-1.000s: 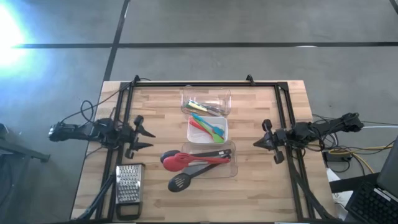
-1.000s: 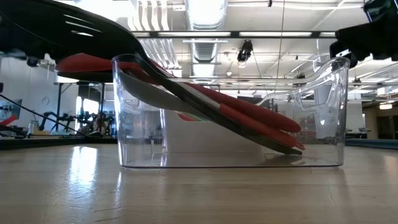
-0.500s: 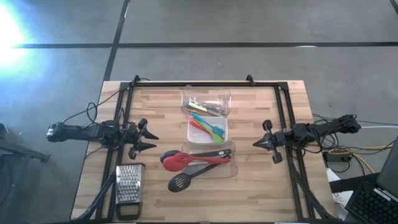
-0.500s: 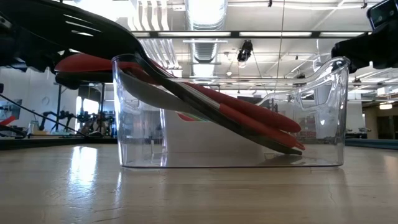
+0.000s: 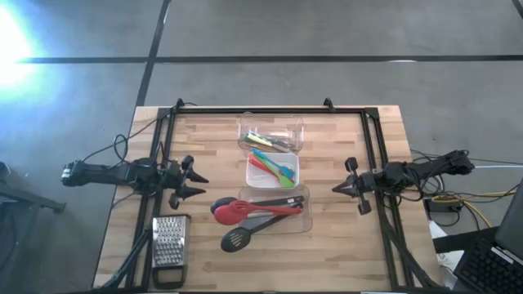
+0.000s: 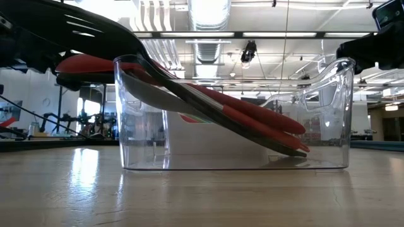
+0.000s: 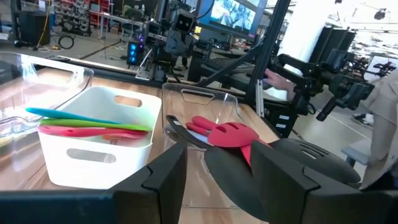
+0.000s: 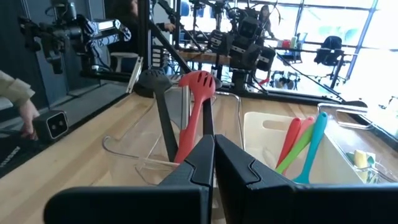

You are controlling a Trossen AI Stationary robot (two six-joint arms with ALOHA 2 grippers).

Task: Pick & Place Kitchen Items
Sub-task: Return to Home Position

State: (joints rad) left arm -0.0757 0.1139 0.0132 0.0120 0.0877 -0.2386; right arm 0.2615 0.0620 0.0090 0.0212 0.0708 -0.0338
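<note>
Three tubs stand in a row down the table's middle. The far clear tub [image 5: 270, 135] holds small tools. The white tub [image 5: 273, 169] holds teal, green and red utensils [image 7: 87, 121]. In the near clear tub [image 5: 278, 208] red spatulas [image 5: 237, 211] and a black slotted spoon [image 5: 235, 238] lean on its left rim with their heads outside. My left gripper [image 5: 201, 184] hangs open at the table's left, pointing level at the tubs, with nothing between its fingers [image 7: 165, 180]. My right gripper [image 5: 336, 189] hangs shut at the right, also pointing level at the tubs.
A steel box grater [image 5: 167, 245] lies at the near left corner. A black frame [image 5: 270, 110] runs along the far edge and down both sides. Bare wood [image 5: 327, 245] shows near the front edge and between each gripper and the tubs.
My left gripper has sunk a little and rolled about its own pointing line, staying open, then kept still. The tubs and utensils lie as before.
</note>
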